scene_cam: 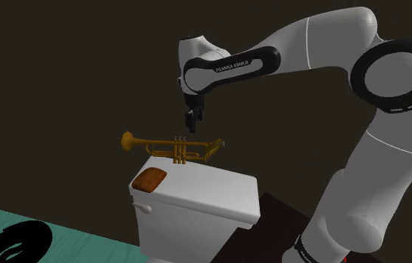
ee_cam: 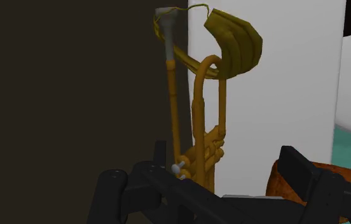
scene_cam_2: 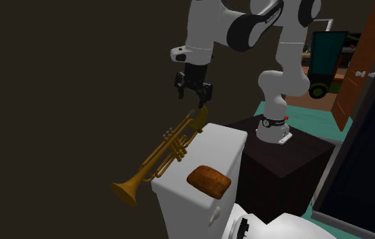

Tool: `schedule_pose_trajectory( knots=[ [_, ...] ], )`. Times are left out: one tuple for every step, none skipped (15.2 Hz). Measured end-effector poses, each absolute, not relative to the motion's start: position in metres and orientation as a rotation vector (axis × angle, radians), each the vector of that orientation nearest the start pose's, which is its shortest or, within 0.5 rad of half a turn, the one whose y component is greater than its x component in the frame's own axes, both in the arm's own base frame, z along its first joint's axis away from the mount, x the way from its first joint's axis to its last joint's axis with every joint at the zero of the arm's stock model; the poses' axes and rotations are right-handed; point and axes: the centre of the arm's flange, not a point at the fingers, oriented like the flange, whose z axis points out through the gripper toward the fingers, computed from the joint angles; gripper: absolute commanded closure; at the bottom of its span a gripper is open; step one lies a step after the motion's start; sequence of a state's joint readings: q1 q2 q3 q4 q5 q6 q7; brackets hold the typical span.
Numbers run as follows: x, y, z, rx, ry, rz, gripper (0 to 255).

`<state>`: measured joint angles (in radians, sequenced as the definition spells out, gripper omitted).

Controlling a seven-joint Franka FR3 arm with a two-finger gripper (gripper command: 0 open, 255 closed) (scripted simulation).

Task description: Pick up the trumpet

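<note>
Shoulder view
- Tool [scene_cam: 195, 116]: pointing down, hanging above the trumpet's valve section, with a gap between them.
- Trumpet [scene_cam: 175, 146]: brass-coloured, lying flat along the far edge of the white toilet tank [scene_cam: 204, 198]; its bell sticks out past the tank's end towards this view's left.
- Brown loaf-like item [scene_cam: 150, 180]: on the tank lid, at the near corner on this view's left, apart from the trumpet.
- Arm [scene_cam: 309, 52]: white, arching over from this view's right.

Second exterior view
- Tool [scene_cam_2: 194, 97]: close over the trumpet's [scene_cam_2: 169, 149] looped end; no grip on it seen.
- Trumpet position: along the tank's [scene_cam_2: 225, 146] edge on this view's left, bell overhanging at the near end.
- Brown item [scene_cam_2: 208, 180]: on the lid, just beside the trumpet's bell half.
- Stand [scene_cam_2: 284, 159]: dark box behind the tank.

Wrist view
- Tool [ee_cam: 206, 172]: released; the two fingers [ee_cam: 308, 175] stand well apart, holding nothing.
- Trumpet [ee_cam: 199, 114]: lined up between the fingers, beyond their tips, running away lengthwise.
- Tank [ee_cam: 276, 95]: white surface beside the trumpet.
</note>
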<state>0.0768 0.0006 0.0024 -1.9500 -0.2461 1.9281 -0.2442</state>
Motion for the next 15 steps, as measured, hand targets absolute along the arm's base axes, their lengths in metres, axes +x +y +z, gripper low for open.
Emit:
schedule_pose_trajectory(
  knots=[
    [0.565, 0.029, 0.471, -3.296, -0.723, 0.079, 0],
    [0.578, 0.029, 0.464, -3.295, -0.757, 0.087, 0],
    [0.589, 0.033, 0.456, -3.294, -0.79, 0.095, 0],
    [0.597, 0.04, 0.449, -3.292, -0.824, 0.105, 0],
    [0.605, 0.045, 0.441, -3.29, -0.859, 0.113, 0],
    [0.616, 0.05, 0.435, -3.287, -0.892, 0.122, 0],
    [0.626, 0.053, 0.425, -3.284, -0.926, 0.13, 0],
    [0.637, 0.058, 0.416, -3.281, -0.961, 0.135, 0],
    [0.646, 0.065, 0.411, -3.274, -0.991, 0.183, 0],
    [0.656, 0.072, 0.401, -3.27, -1.021, 0.205, 0],
    [0.665, 0.078, 0.395, -3.265, -1.06, 0.19, 0],
    [0.673, 0.083, 0.39, -3.261, -1.09, 0.178, 0],
    [0.677, 0.086, 0.386, -3.258, -1.107, 0.169, 0],
    [0.679, 0.087, 0.382, -3.257, -1.116, 0.162, 0],
    [0.681, 0.089, 0.377, -3.257, -1.12, 0.16, 0]
  ],
)
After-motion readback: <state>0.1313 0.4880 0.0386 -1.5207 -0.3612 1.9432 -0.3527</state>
